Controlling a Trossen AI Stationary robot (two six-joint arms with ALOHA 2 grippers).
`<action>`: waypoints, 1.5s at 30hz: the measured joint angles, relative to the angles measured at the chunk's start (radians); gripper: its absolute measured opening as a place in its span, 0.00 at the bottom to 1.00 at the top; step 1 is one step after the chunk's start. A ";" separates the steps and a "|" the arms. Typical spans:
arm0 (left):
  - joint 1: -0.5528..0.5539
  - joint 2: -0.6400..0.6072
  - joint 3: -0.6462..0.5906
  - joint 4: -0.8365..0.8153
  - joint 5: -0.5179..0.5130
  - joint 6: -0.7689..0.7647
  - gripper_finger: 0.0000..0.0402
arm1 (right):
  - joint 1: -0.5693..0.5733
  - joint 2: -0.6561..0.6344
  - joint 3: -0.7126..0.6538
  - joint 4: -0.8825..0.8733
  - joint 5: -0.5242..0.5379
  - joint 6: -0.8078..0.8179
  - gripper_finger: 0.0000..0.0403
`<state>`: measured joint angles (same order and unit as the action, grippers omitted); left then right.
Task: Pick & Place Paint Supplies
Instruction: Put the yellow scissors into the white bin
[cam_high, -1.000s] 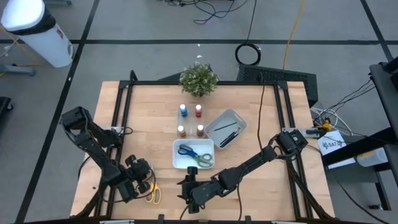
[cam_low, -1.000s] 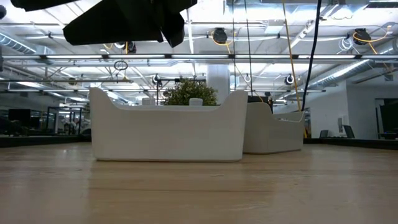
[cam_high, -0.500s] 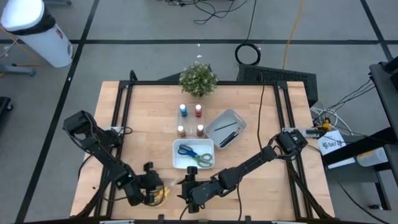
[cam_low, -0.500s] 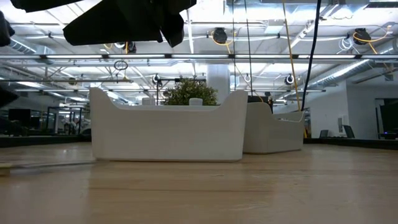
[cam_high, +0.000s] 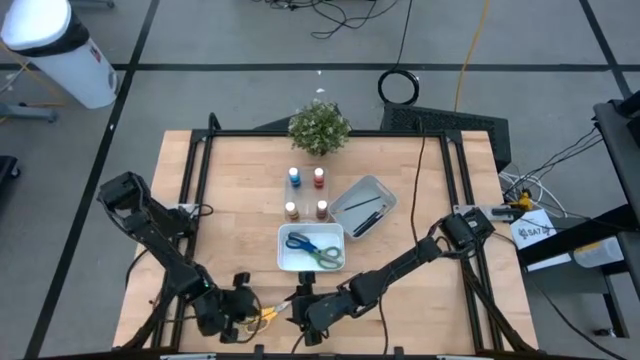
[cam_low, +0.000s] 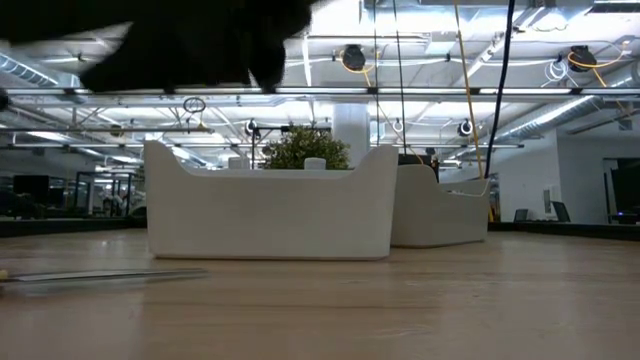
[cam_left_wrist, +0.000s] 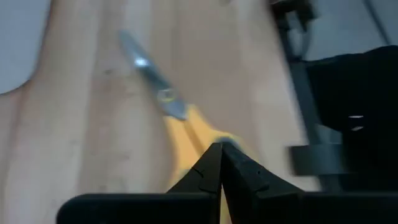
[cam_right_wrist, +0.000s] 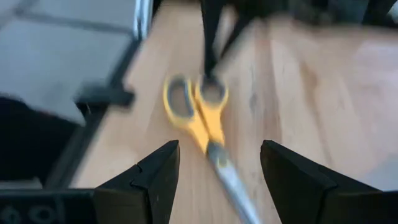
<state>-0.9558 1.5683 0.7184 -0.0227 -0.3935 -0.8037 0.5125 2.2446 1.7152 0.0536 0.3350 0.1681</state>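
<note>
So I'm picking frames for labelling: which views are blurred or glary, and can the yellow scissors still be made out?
Right wrist view: motion-smeared, yet the yellow scissors read clearly beyond the open right gripper. Left wrist view: soft, blades blurred, the left gripper shut at the handles. Low view: bright ceiling glare, a dark smeared arm on top. High view: sharp; scissors tiny.

Left gripper shifted up, slightly right and toward the table's front edge, now nearer the right gripper, yellow-handled scissors dragged along with it, pinched at the handles, blades now pointing trayward.
</note>
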 joint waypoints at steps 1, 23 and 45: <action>-0.016 -0.003 0.009 0.000 -0.003 -0.003 0.03 | 0.000 0.010 -0.001 -0.008 -0.001 -0.003 0.52; -0.115 0.086 0.024 -0.243 0.008 -0.412 0.01 | -0.038 0.045 -0.001 0.094 -0.026 -0.076 0.52; 0.162 0.202 0.019 0.088 0.045 0.146 0.03 | -0.040 0.045 -0.001 0.036 -0.026 -0.076 0.52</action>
<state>-0.7934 1.7699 0.7371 0.0653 -0.3489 -0.6577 0.4725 2.2898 1.7145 0.0900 0.3086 0.0925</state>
